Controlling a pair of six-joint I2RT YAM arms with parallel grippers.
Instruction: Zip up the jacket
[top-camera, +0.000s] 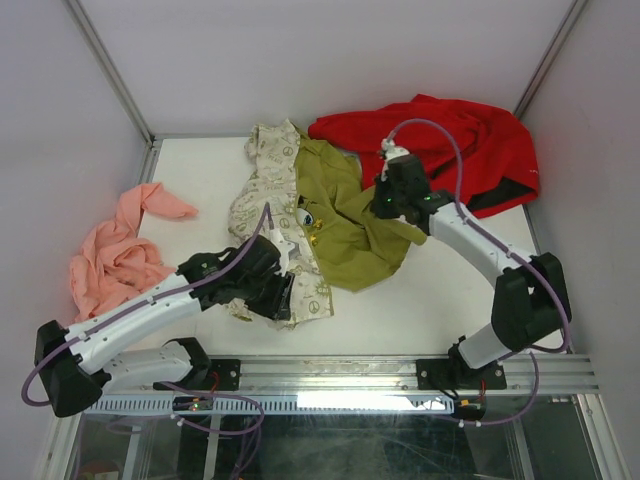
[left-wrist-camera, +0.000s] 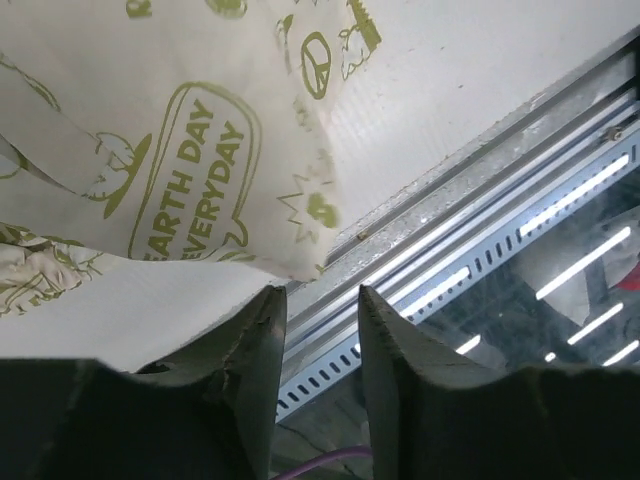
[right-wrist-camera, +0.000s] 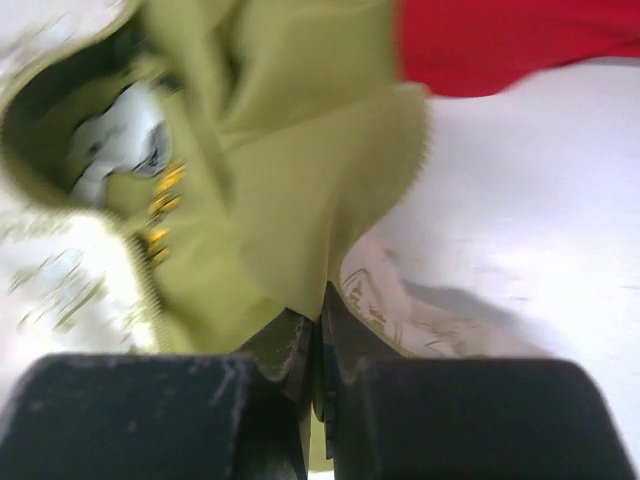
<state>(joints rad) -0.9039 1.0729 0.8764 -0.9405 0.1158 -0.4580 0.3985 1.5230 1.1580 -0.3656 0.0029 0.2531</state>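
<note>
The jacket (top-camera: 268, 180) lies crumpled mid-table, cream with olive prints, its olive-green lining (top-camera: 340, 225) folded outward. My left gripper (top-camera: 280, 300) sits at the jacket's near hem. In the left wrist view its jaws (left-wrist-camera: 320, 295) stand a little apart with nothing between them, and the printed fabric (left-wrist-camera: 180, 150) hangs just above the left finger (left-wrist-camera: 262, 340). My right gripper (top-camera: 384, 210) is over the lining's right side. In the right wrist view it (right-wrist-camera: 320, 300) is shut on an edge of the olive lining (right-wrist-camera: 300, 180), with printed fabric (right-wrist-camera: 400, 310) draped beside the right finger.
A large red garment (top-camera: 470, 140) lies at the back right, just behind the right gripper, and shows as a red patch (right-wrist-camera: 520, 40) in the right wrist view. A salmon-pink garment (top-camera: 115, 250) lies at the left. The metal rail (top-camera: 400, 375) runs along the near edge.
</note>
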